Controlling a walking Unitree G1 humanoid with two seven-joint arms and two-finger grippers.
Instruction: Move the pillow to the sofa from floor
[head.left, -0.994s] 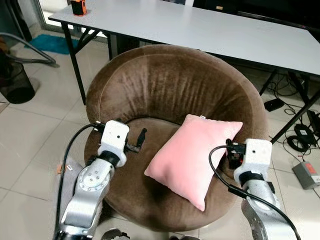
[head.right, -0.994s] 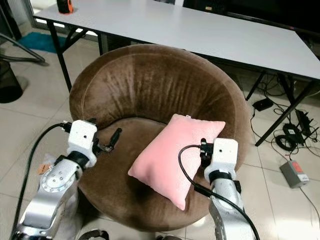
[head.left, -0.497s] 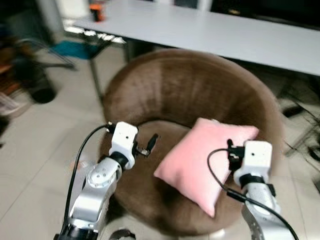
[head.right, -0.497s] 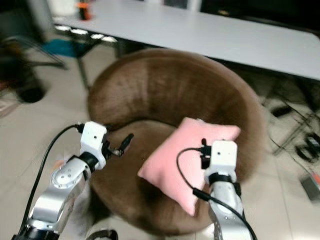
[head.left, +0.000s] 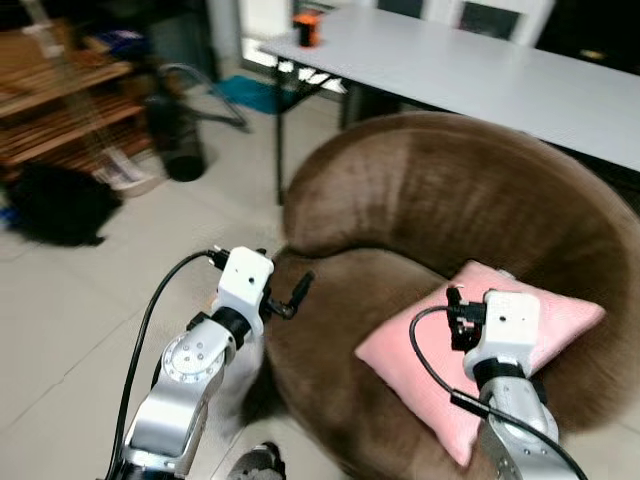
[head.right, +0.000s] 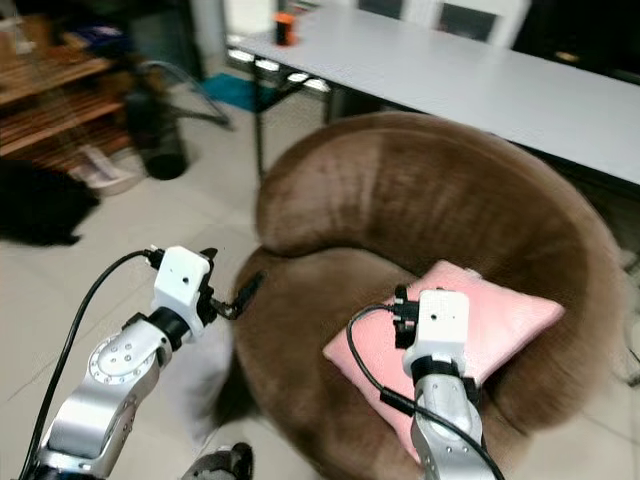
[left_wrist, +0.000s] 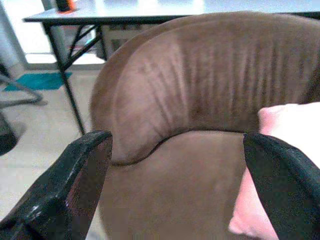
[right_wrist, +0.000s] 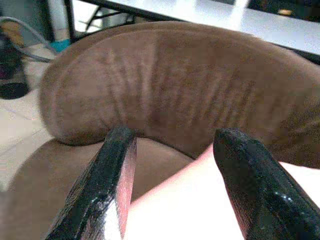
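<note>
- Head cameras: the whole scene has slid to the right since a second ago, so the camera has turned left; the pink pillow (head.left: 478, 350) lies in the same spot on the seat of the round brown sofa (head.left: 450, 210), leaning against the backrest on the robot's right side. More tiled floor (head.left: 90, 300) and a wooden shelf (head.left: 60, 110) have come into sight on the left, and the dark bin and the grey table (head.left: 480, 70) with the orange object (head.left: 308, 27) on it now stand further to the right.
- Head cameras, arms: the left gripper (head.left: 297, 294) hangs above the sofa's front left edge, apart from the pillow, as it did before. The right arm's white wrist block sits over the pillow, just as earlier, and hides its fingers from here.
- Left wrist camera: the left gripper (left_wrist: 180, 165) has its two black fingers (left_wrist: 75, 180) spread wide with nothing between them but open air; beyond them are the sofa seat and backrest, with a corner of the pillow (left_wrist: 280, 130) near one finger.
- Right wrist camera: the right gripper (right_wrist: 175, 165) is parted too, gripping nothing; its fingers (right_wrist: 112, 180) hang just above the pillow (right_wrist: 200, 200), though I can't tell whether the tips touch it. The backrest curves behind.
</note>
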